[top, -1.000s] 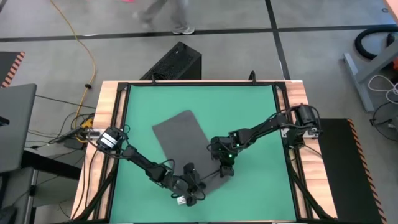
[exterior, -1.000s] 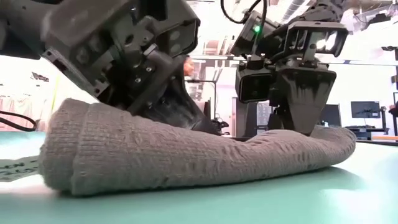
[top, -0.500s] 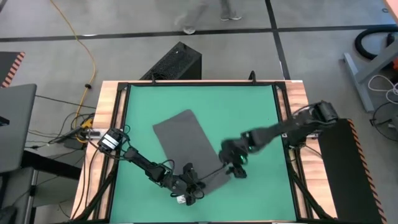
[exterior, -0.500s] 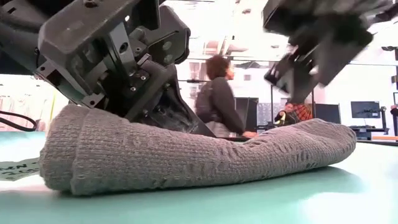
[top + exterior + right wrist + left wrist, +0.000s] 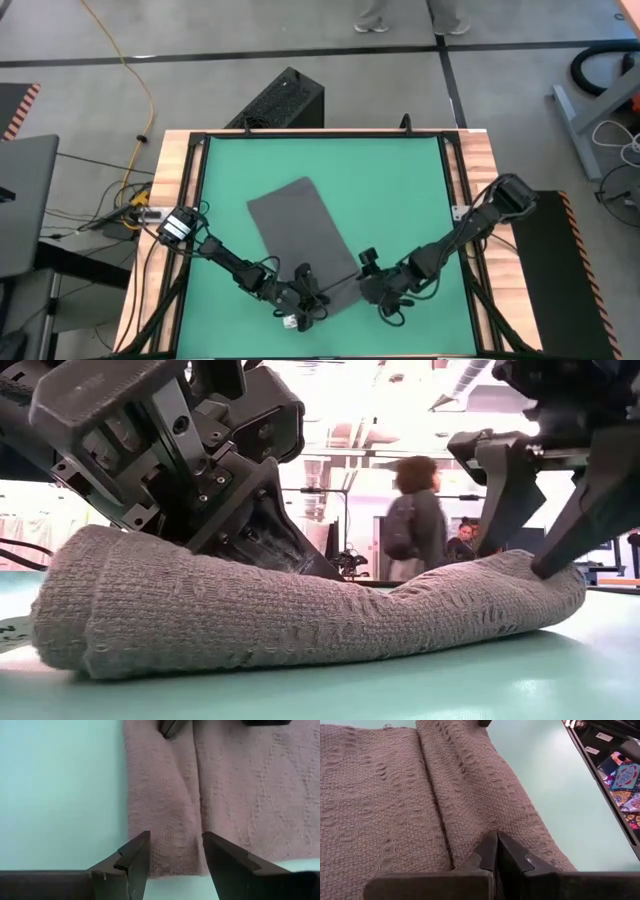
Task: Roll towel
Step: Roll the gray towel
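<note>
Down at the near edge of the green mat (image 5: 400, 180), the towel (image 5: 298, 225) lies flat with its near end turned over into a short roll (image 5: 300, 615). Left gripper (image 5: 496, 851) is pinched shut on that rolled fold. Right gripper (image 5: 172, 851) stands open, jaws astride the roll's other end, holding nothing.

One camera hangs above and looks straight down on the whole table (image 5: 180, 170) and both arms. Another sits at table height, very near the towel (image 5: 300, 615), facing level into the room behind. Each wrist camera looks along its own end effector, close over the cloth. All four views share the rolled near edge of the towel
</note>
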{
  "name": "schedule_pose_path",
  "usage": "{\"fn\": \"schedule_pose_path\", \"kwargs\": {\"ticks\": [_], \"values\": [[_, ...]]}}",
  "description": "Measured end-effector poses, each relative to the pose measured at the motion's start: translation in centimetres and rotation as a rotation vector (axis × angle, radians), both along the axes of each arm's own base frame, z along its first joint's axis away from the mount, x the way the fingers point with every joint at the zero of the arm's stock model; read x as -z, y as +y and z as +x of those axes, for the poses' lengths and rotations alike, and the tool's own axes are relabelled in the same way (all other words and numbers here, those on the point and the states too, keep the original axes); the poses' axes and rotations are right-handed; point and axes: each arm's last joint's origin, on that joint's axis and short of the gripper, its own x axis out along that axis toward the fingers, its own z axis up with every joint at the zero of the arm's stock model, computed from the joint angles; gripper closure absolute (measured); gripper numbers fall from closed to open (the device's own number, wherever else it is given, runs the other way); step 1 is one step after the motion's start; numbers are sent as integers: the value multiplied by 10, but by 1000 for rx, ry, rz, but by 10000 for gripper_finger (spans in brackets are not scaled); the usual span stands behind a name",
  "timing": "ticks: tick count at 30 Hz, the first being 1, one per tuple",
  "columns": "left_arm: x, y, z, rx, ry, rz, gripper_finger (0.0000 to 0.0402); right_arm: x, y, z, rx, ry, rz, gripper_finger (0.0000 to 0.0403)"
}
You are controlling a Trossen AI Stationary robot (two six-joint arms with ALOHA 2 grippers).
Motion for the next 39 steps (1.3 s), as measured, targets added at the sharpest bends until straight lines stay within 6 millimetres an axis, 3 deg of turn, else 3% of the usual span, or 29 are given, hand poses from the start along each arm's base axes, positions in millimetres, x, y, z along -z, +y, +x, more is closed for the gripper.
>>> {"fn": "schedule_pose_path", "kwargs": {"ticks": [9,17,21,28,33,39], "values": [[0,0,0,-1,-4,-6,401,11,1,1,21,35,1,196],[-2,-2,1,36,-20,-17,401,41,11,11,13,7,33,198],[-16,-8,-2,103,-57,-14,401,46,10,12,63,33,81,235],[-47,-18,-14,80,-131,99,402,47,0,16,86,154,258,369],[-68,-21,-18,58,-201,140,402,48,-17,25,162,269,452,372],[-69,-24,-24,22,-197,207,401,47,-35,32,179,421,680,363]]}}
